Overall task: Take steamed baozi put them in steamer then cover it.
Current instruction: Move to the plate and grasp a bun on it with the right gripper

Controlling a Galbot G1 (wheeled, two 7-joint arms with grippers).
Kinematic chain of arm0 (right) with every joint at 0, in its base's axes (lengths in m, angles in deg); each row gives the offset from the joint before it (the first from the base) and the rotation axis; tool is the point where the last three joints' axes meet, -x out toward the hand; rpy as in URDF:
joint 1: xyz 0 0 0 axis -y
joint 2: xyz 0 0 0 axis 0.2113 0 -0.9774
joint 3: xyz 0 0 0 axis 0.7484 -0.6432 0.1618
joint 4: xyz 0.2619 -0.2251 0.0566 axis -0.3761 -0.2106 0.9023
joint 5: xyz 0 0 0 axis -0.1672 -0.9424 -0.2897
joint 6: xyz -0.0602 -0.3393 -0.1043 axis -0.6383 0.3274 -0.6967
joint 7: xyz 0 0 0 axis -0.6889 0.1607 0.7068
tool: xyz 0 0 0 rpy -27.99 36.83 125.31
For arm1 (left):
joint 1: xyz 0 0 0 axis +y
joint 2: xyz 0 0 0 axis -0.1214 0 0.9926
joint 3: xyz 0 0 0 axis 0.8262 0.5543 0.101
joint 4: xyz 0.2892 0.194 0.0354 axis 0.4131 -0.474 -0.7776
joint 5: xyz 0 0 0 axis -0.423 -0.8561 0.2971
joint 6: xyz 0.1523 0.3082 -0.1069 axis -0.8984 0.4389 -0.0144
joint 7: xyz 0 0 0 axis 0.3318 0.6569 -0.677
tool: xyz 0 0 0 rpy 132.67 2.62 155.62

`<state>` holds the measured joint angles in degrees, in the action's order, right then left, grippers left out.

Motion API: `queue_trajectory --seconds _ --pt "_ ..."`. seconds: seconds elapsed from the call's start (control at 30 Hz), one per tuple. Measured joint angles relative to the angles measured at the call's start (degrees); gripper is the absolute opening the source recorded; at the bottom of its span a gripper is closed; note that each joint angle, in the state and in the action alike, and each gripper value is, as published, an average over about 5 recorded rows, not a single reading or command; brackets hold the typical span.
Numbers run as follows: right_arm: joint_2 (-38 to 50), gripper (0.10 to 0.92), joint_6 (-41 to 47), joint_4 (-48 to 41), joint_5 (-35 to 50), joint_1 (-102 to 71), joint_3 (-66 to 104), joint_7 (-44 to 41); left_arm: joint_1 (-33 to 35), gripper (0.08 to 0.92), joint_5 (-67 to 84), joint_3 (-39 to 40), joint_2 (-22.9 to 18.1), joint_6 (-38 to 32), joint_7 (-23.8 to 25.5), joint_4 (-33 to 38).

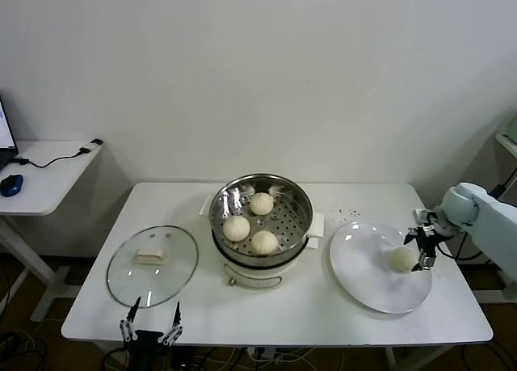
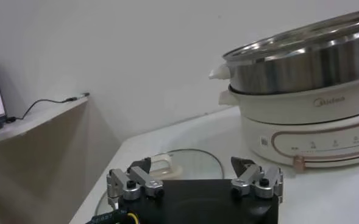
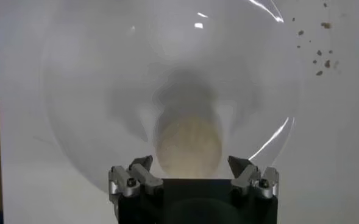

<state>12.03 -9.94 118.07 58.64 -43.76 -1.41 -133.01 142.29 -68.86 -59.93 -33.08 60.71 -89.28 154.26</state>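
The white cooker base [image 2: 307, 131] under the steamer [image 2: 301, 61] carries the grey brand name "Midea" on its front, at about 2 o'clock in the left wrist view. Small markings along its control strip are too small to read.

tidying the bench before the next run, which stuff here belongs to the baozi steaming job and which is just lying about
Belongs to the job:
- three baozi in the steamer
- last baozi on the white plate, between the right gripper's open jaws
- glass cover, flat on the table by the left gripper

Just lying about:
- blue mouse and cable on the side desk
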Motion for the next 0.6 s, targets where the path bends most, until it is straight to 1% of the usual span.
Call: queue_trajectory --seconds 0.17,0.27,0.43,0.6 --pt "-1.6 0.817 -1.1 -1.9 -1.4 -0.2 0.2 -0.9 -0.3 0.823 0.0 0.0 0.0 0.2 0.0 -0.1" --pt "-2.3 0.787 -1.7 -2.8 -1.9 -0.1 0.2 -1.4 -0.5 0.823 0.0 0.1 0.0 0.3 0.0 -0.2" --pt "-3.2 0.713 -2.5 -3.9 -2.4 0.1 0.2 -2.1 -0.6 0.823 -0.2 0.2 -0.1 0.3 0.0 -0.3" --pt "-3.7 0.682 -2.9 -4.3 -2.4 0.5 0.1 -2.5 -0.6 0.823 -0.2 0.2 -0.2 0.3 -0.1 -0.3"
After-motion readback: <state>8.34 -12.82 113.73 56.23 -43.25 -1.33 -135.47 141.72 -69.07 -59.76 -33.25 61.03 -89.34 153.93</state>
